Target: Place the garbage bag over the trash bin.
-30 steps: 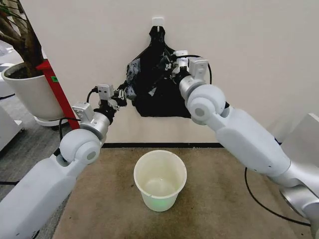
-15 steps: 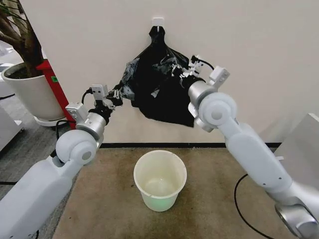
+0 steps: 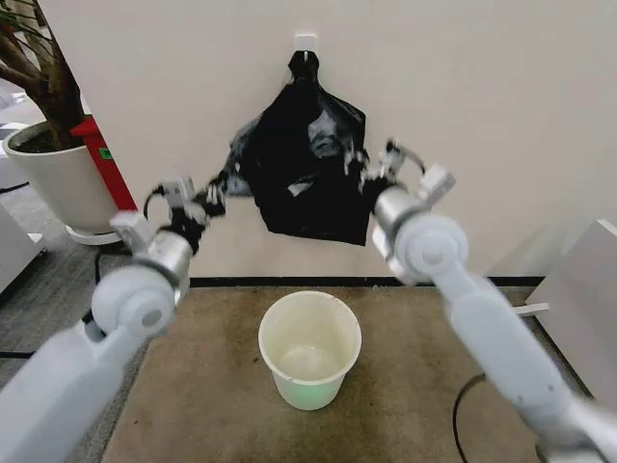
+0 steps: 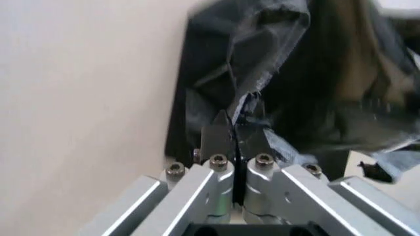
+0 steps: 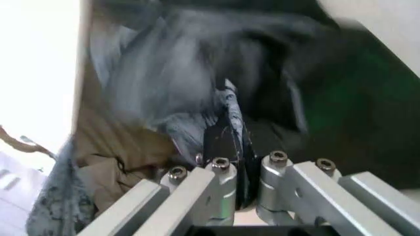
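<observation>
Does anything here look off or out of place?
Nothing damaged or spilled. The garbage bag hangs from a wall hook, pinched at its sides by the left hand and right hand; the trash bin stands upright, unlined.

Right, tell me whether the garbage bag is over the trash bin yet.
No: the garbage bag hangs at the wall hook, pinched by both pincers, and the trash bin stands open on the floor below.

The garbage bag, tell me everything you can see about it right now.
The garbage bag is thin, glossy, crinkled black plastic, hanging by its gathered top from a white wall hook above the trash bin. The left pincer and right pincer each pinch an edge, drawing it out sideways; both wrist views show film clamped between shut fingers.
</observation>
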Robot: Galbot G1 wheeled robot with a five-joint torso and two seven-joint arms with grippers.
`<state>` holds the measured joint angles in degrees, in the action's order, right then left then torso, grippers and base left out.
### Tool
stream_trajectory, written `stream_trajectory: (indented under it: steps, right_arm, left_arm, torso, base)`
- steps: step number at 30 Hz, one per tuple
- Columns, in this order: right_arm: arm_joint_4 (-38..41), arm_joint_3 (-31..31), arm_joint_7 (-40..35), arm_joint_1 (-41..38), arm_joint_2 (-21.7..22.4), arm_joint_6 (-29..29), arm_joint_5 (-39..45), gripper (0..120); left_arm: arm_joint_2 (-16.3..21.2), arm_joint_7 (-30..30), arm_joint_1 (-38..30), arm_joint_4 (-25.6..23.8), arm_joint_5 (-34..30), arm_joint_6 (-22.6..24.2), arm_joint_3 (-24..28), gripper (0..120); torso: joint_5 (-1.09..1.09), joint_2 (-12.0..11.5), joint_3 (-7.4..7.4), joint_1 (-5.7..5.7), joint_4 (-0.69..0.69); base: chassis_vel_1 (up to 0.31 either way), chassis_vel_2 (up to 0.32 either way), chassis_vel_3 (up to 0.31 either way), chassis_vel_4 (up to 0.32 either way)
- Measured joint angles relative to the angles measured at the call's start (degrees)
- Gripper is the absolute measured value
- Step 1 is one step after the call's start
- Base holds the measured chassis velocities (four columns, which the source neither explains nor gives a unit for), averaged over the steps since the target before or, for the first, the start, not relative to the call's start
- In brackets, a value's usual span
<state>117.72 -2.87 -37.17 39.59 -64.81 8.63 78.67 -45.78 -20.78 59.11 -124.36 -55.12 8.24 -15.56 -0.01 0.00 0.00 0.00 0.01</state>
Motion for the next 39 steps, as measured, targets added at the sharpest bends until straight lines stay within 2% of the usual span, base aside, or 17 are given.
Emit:
stream_trajectory:
  steps: [3, 11, 16, 19, 21, 24, 25, 26, 28, 31, 39]
  right_arm:
    - [2.55, -1.40, 1.33, 2.57, 1.09, 0.20, -1.02, 0]
    - [12.37, -7.48, 2.13, 0.82, 7.68, 1.40, 8.37, 0]
    - [19.74, -14.76, 3.97, 3.64, 15.15, 3.06, 16.34, 0]
    - [20.58, -15.99, 4.16, 4.11, 16.23, 3.12, 17.63, 0]
    - [23.02, -19.46, 4.57, 5.73, 19.60, 3.21, 21.99, 0]
    - [25.14, -21.37, 4.52, 7.04, 21.98, 2.71, 24.86, 0]
    - [25.81, -22.00, 4.50, 7.83, 22.79, 2.45, 25.64, 0]
    - [25.81, -22.00, 4.50, 7.83, 22.79, 2.45, 25.64, 0]
    - [26.06, -22.18, 4.43, 8.84, 23.25, 2.07, 26.05, 0]
    - [26.03, -21.71, 4.42, 9.95, 22.86, 1.97, 25.93, 0]
    - [25.80, -19.72, 4.45, 11.53, 20.51, 2.39, 23.87, 0]
  left_arm:
    - [0.31, 0.35, 1.93, -2.01, 0.34, -0.24, -0.22, 0]
    - [5.31, 0.42, -1.11, -7.39, -5.27, -0.47, -3.47, 0]
    - [9.19, 1.63, 0.67, -11.80, -8.35, -0.60, -8.29, 0]
    - [9.71, 1.81, 0.88, -12.36, -8.62, -0.60, -8.99, 0]
    - [11.28, 2.14, 1.60, -14.18, -9.91, -0.52, -11.45, 0]
    - [12.79, 2.60, 3.42, -16.34, -10.83, 0.16, -14.71, 0]
    - [13.56, 3.33, 5.37, -17.66, -10.86, 0.76, -17.28, 0]
    - [13.56, 3.33, 5.37, -17.66, -10.86, 0.76, -17.28, 0]
    - [14.43, 4.83, 8.96, -19.16, -9.76, 2.14, -22.48, 0]
    - [15.03, 6.71, 11.01, -19.28, -7.97, 2.73, -26.33, 0]
    - [16.26, 9.33, 10.05, -18.65, -6.16, 2.72, -27.29, 0]
  torso:
    - [0.01, -0.01, 0.00, 0.00, 0.00]
    - [0.01, 0.00, 0.00, 0.00, -0.01]
    - [0.03, 0.00, -0.01, 0.00, -0.02]
    - [0.02, 0.00, -0.01, 0.00, -0.01]
    - [0.01, 0.00, -0.01, 0.00, -0.02]
    - [0.01, 0.00, -0.01, 0.00, -0.02]
    - [0.01, 0.00, -0.01, 0.00, -0.02]
    - [0.01, 0.00, -0.01, 0.00, -0.02]
    - [0.01, 0.00, -0.01, 0.00, 0.01]
    - [0.00, 0.00, 0.00, 0.00, 0.00]
    - [0.01, 0.00, 0.00, 0.00, -0.01]
  base:
    - [0.000, 0.000, 0.000, 0.000]
    - [0.000, 0.000, 0.000, 0.000]
    - [0.000, 0.000, 0.000, 0.000]
    - [0.000, 0.000, 0.000, 0.000]
    - [0.000, 0.000, 0.000, 0.000]
    - [0.000, 0.000, 0.000, 0.000]
    - [0.000, 0.000, 0.000, 0.000]
    - [0.000, 0.000, 0.000, 0.000]
    - [0.000, 0.000, 0.000, 0.000]
    - [0.000, 0.000, 0.000, 0.000]
    - [0.000, 0.000, 0.000, 0.000]
